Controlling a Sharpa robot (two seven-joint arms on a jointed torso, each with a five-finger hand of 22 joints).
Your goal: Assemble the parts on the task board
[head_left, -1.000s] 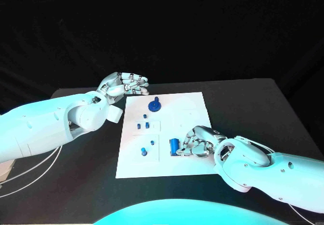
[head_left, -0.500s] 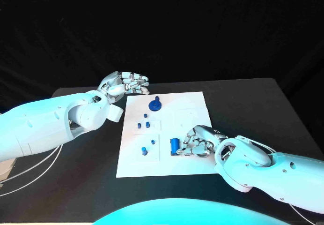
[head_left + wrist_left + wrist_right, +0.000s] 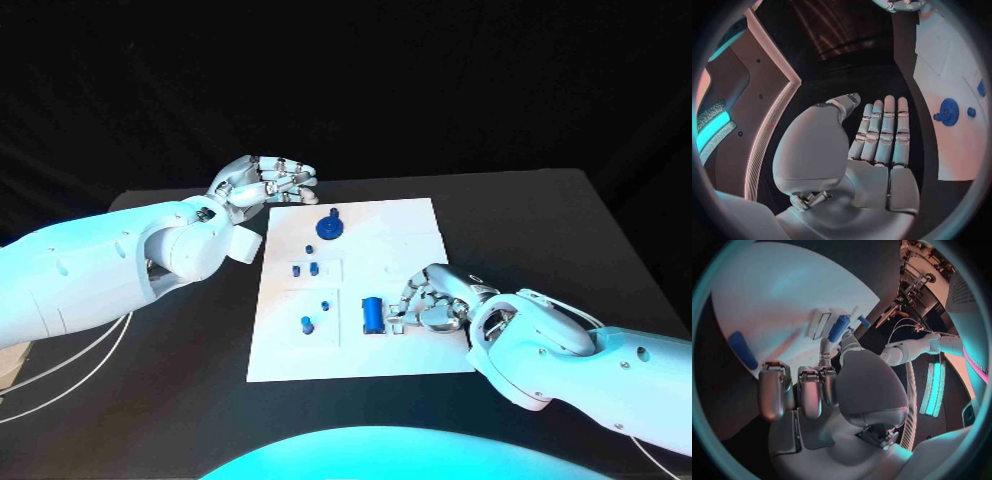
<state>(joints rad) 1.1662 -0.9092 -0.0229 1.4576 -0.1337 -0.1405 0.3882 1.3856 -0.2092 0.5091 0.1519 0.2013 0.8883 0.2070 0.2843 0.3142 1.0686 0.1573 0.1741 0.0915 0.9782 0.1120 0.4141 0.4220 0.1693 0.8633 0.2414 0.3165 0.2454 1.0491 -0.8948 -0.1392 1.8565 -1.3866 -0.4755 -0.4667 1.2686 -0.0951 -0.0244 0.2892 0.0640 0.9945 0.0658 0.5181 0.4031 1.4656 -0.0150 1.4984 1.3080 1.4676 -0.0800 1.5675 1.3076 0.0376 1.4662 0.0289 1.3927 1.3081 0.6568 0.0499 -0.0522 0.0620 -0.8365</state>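
Task board (image 3: 378,340): white plate lying flat in the middle of the black table (image 3: 534,225), long side running away from the robot.

Blue cylinder (image 3: 372,313), the largest near part, lies lengthwise on the board's near half, toward its right side. Just right of it sits the right hand (image 3: 433,302), fingers curled above the board beside the cylinder. From the head view the fingertips look to be a little apart from the cylinder's right flank, not gripping it. The right wrist view shows the same blue cylinder (image 3: 839,328) past the thumb, with the other fingers (image 3: 772,390) bent in a row and nothing visibly between them. A blue bar (image 3: 742,350) lies apart on the white surface in that view.

Other parts on the board: a round blue knob (image 3: 329,227) with a stub at the far end; a small blue peg (image 3: 310,247) just near of it; 2 short blue pegs (image 3: 304,269) side by side in a pale square recess; a tiny blue piece (image 3: 326,305) mid-board; a blue peg (image 3: 306,323) near the left edge.

Left hand (image 3: 268,181) hovers off the board's far left corner, over the table, holding nothing. In the left wrist view its fingers (image 3: 882,130) lie straight and close together, thumb out to the side, palm empty; the knob (image 3: 948,111) shows beyond them.
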